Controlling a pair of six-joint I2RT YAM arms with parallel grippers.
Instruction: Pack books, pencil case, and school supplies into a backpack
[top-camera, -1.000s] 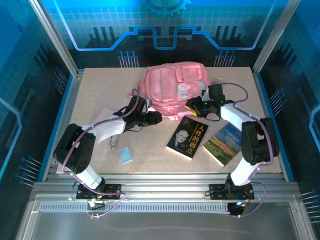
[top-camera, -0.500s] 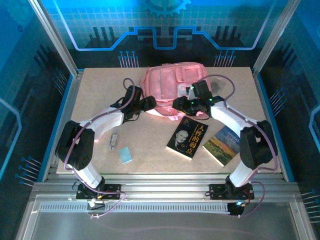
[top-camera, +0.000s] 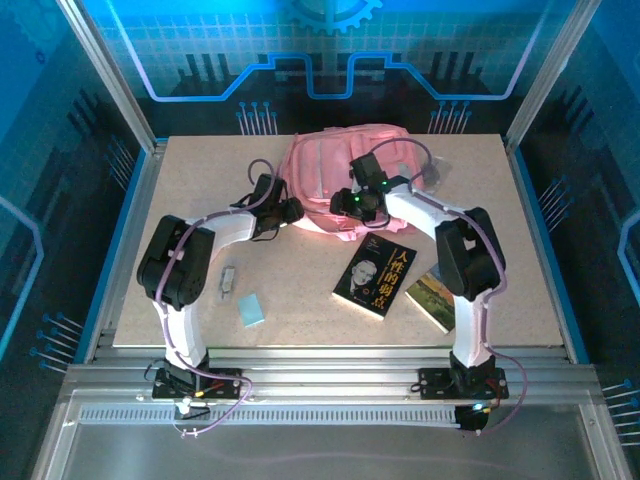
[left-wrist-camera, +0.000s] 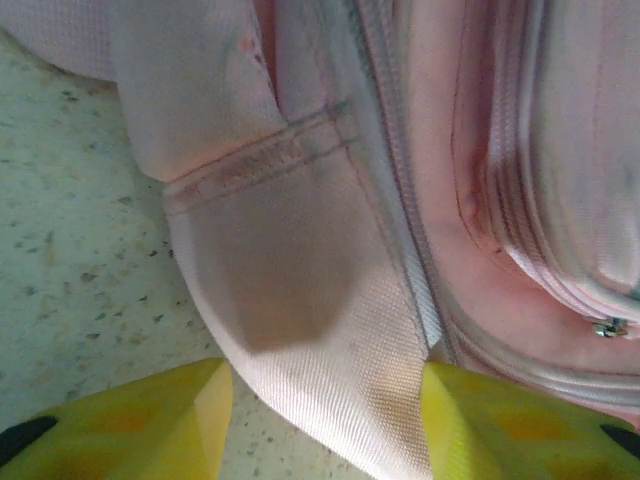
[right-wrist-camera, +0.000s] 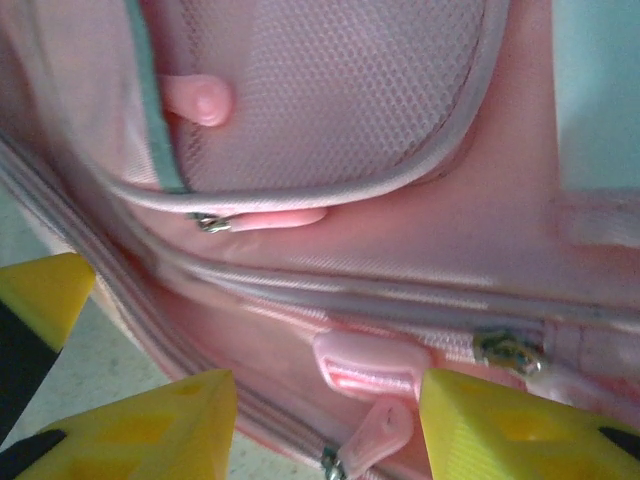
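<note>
Left gripper (left-wrist-camera: 325, 415): jaws spread astride a fabric flap (left-wrist-camera: 300, 280) of the backpack (left-wrist-camera: 560, 150).
Right gripper (right-wrist-camera: 328, 420): jaws spread, pink zip pull (right-wrist-camera: 385, 425) between them.

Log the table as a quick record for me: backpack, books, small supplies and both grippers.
backpack: lying at far centre of table
books: black book, landscape book, on table before backpack
supplies: pale blue rectangle, grey packet, front left
left gripper: astride a backpack flap, grip unclear
right gripper: open, a zip pull between its fingers

Speckled beige tabletop (top-camera: 305, 322), aluminium frame rails (top-camera: 330, 378), blue printed backdrop (top-camera: 330, 55).
</note>
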